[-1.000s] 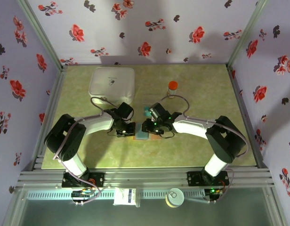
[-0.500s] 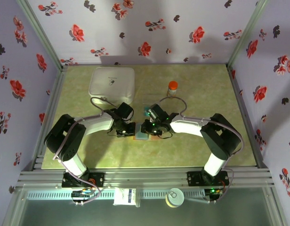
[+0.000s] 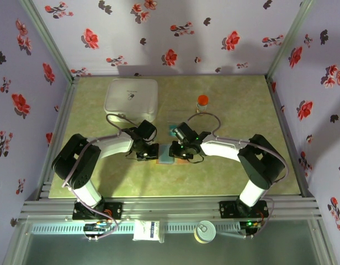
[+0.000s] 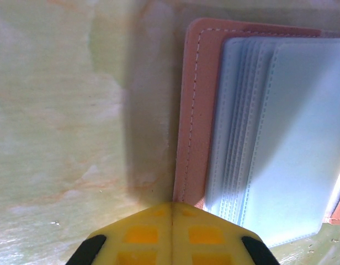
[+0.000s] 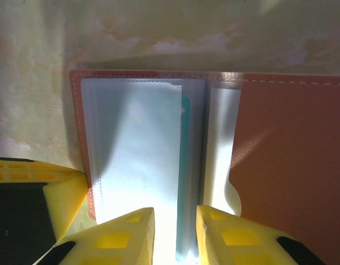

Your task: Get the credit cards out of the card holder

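Card holder (image 5: 280,165) lies open mid-frame, with a teal credit card (image 5: 185,182) edge peeking from the centre pocket. Right gripper (image 5: 175,221) fingers are narrowly apart, straddling that edge and holding nothing. Left gripper (image 4: 171,221) fingers are pressed together, empty, at the holder's tan edge at the bottom of the frame. Pin the holder there and pinch only the card, not the pocket.

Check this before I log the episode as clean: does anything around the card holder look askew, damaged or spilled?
Nothing looks spilled or damaged. The card holder lies open and flat. The edge of a teal credit card shows between its pale sleeves, in line with the open right pincer.
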You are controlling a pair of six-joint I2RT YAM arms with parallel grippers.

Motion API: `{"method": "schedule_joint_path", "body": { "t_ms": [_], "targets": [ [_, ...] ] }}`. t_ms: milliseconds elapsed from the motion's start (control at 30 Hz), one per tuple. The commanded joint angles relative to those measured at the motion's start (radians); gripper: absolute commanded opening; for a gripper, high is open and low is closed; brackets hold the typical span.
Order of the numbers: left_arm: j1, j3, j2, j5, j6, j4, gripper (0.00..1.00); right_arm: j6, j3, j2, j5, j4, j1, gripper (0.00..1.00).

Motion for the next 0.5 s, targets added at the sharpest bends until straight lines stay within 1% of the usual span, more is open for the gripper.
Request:
{"method": "schedule_joint_path", "body": {
  "t_ms": [0,133,300,467],
  "targets": [
    [-0.007,0.005,-0.003,-0.04,-0.005,-0.038,0.0,-0.017,0.01,-0.004,0.022,-0.019,0.004,0.24],
    [-0.007,0.013,-0.008,-0.043,-0.002,-0.049,0.0,-0.02,0.011,0.009,0.021,-0.021,0.005,0.19],
    [-0.007,0.011,-0.011,-0.044,-0.003,-0.053,0.0,-0.024,0.019,0.018,0.018,-0.026,0.003,0.18],
    [-0.007,0.015,-0.021,-0.045,-0.005,-0.053,0.0,-0.021,0.023,-0.019,0.006,-0.02,0.007,0.15]
  ]
}}
